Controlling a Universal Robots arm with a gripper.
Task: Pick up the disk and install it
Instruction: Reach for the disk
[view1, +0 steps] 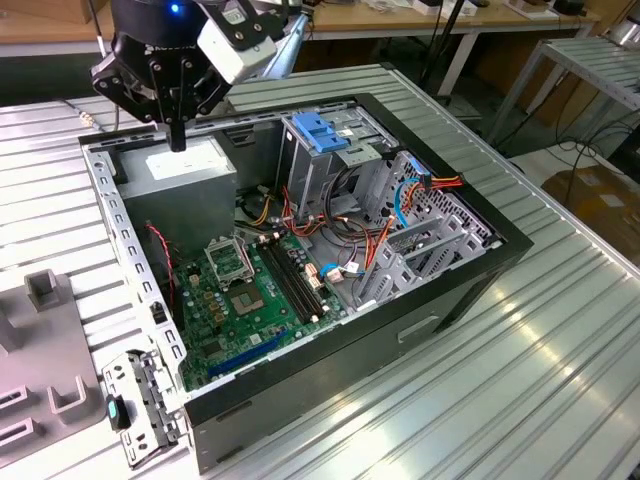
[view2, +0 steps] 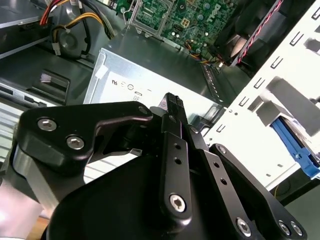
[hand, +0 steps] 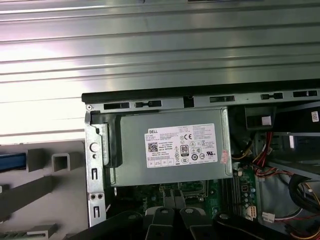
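Note:
In the exterior view my gripper (view1: 177, 138) hangs just above the grey power supply box (view1: 185, 170) in the far left corner of the open computer case (view1: 300, 260). Its fingers are shut together with nothing between them. The second wrist view shows the gripper (view2: 172, 102) over the same box (view2: 150, 75). A blue plastic rail (view2: 296, 147) lies outside the case wall. A blue strip (hand: 12, 161) also sits on the grey fixture. I cannot tell whether either is the disk. The disk's label is hidden.
A drive cage (view1: 330, 165) topped by a blue plastic piece (view1: 318, 130) stands at the back of the case. The motherboard (view1: 245, 300) and loose cables (view1: 360, 235) lie below. A grey fixture (view1: 40, 340) sits at the exterior view's left on the ribbed metal table (view1: 520, 350).

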